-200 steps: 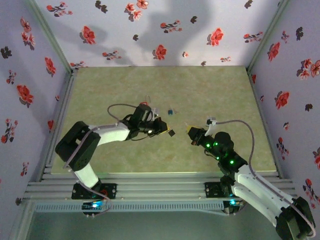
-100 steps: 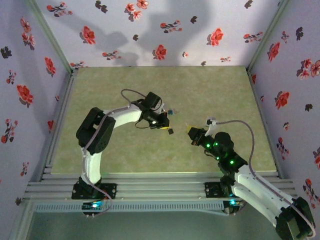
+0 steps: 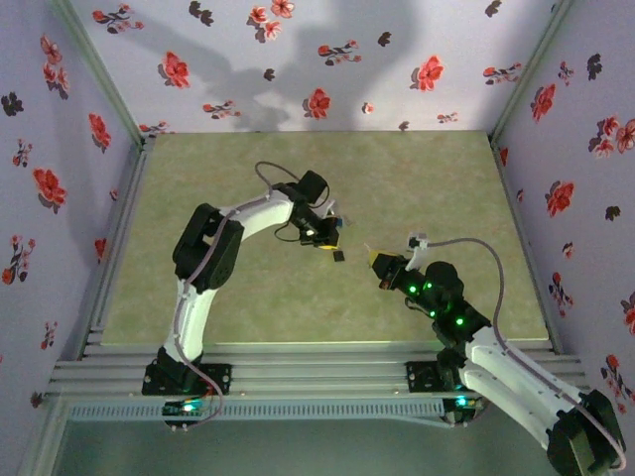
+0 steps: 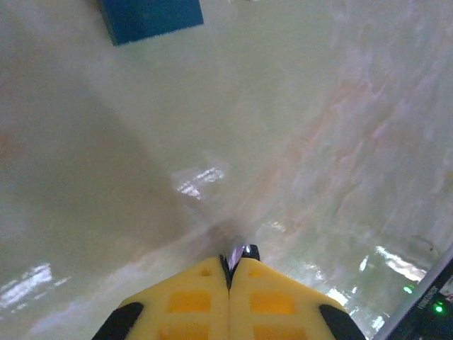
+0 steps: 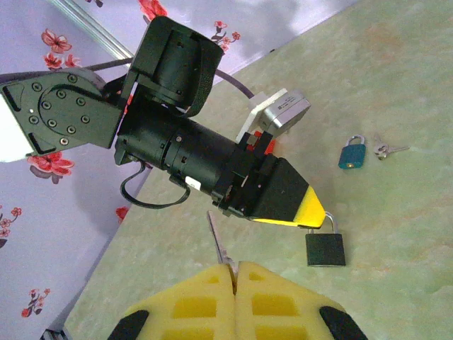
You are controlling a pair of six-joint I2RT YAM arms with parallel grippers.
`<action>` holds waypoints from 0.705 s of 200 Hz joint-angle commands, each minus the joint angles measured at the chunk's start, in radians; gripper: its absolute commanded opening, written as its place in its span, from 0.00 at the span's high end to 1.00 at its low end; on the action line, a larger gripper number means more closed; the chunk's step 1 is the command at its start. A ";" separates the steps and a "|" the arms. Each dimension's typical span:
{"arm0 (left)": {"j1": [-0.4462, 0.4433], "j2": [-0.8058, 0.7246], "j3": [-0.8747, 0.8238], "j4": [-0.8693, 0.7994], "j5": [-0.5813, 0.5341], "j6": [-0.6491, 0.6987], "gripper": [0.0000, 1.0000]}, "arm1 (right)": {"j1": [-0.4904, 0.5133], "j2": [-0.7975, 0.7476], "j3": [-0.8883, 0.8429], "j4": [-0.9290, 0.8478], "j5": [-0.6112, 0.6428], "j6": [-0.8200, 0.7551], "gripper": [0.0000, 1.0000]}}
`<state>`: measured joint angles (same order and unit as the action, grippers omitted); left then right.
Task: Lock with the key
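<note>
My right gripper (image 5: 233,268) is shut on the key (image 5: 218,242). Its thin silvery blade sticks up out of the yellow fingertips and its head is hidden between them. Just beyond the blade, my left gripper (image 5: 311,209) is shut on the metal shackle of a small black padlock (image 5: 326,249), which hangs below its yellow tip. In the top view the padlock (image 3: 338,256) sits mid-table between the left gripper (image 3: 327,244) and the right gripper (image 3: 374,260). In the left wrist view, a sliver of shackle (image 4: 241,251) pokes out between the shut pads of the left gripper (image 4: 230,265).
A small blue padlock (image 5: 352,154) lies on the green mat with a loose silvery key bunch (image 5: 388,149) beside it, beyond the left gripper. The blue padlock (image 4: 150,18) also lies ahead of the left fingers. Flowered walls (image 3: 60,149) enclose the table.
The left arm has stretched forward, its elbow swinging up and right, and the black padlock has shifted slightly away from the bases. The right arm has stayed still.
</note>
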<state>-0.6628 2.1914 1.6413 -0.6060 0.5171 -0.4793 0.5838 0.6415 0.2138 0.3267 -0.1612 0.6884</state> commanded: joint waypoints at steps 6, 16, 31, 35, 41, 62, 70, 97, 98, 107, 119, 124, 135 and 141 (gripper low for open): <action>0.014 0.052 0.055 -0.117 -0.053 0.078 1.00 | -0.006 0.006 -0.013 0.049 -0.019 0.007 1.00; 0.014 0.063 0.075 -0.135 -0.061 0.090 0.96 | -0.006 0.011 -0.011 0.050 -0.022 0.007 1.00; 0.014 0.078 0.106 -0.164 -0.068 0.110 0.88 | -0.005 0.015 -0.011 0.053 -0.025 0.008 1.00; 0.014 0.082 0.114 -0.172 -0.076 0.114 0.87 | -0.005 0.018 -0.010 0.053 -0.027 0.008 1.00; 0.014 0.085 0.125 -0.182 -0.086 0.118 0.86 | -0.006 0.021 -0.010 0.052 -0.029 0.009 1.00; 0.014 0.095 0.158 -0.209 -0.112 0.132 0.83 | -0.006 0.029 -0.007 0.057 -0.034 0.010 1.00; 0.015 0.100 0.171 -0.219 -0.113 0.137 0.83 | -0.005 0.032 -0.007 0.058 -0.036 0.010 1.00; 0.015 0.119 0.218 -0.259 -0.127 0.149 0.82 | -0.006 0.035 -0.007 0.058 -0.037 0.010 1.00; 0.016 0.120 0.220 -0.261 -0.128 0.150 0.82 | -0.006 0.034 -0.007 0.058 -0.038 0.010 1.00; 0.015 0.122 0.236 -0.272 -0.139 0.155 0.80 | -0.006 0.035 -0.007 0.058 -0.037 0.010 1.00; 0.017 0.121 0.253 -0.286 -0.151 0.160 0.77 | -0.005 0.037 -0.005 0.055 -0.032 0.010 1.00; 0.018 0.120 0.261 -0.291 -0.156 0.163 0.74 | -0.005 0.039 -0.004 0.055 -0.033 0.010 1.00; 0.022 0.120 0.279 -0.305 -0.163 0.165 0.70 | -0.006 0.044 -0.005 0.054 -0.032 0.009 1.00; 0.023 0.119 0.290 -0.305 -0.162 0.168 0.67 | -0.005 0.048 -0.003 0.054 -0.034 0.009 1.00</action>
<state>-0.6540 2.2963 1.8713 -0.8471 0.3832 -0.3466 0.5838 0.6800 0.2138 0.3405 -0.1871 0.6891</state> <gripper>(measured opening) 0.290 0.051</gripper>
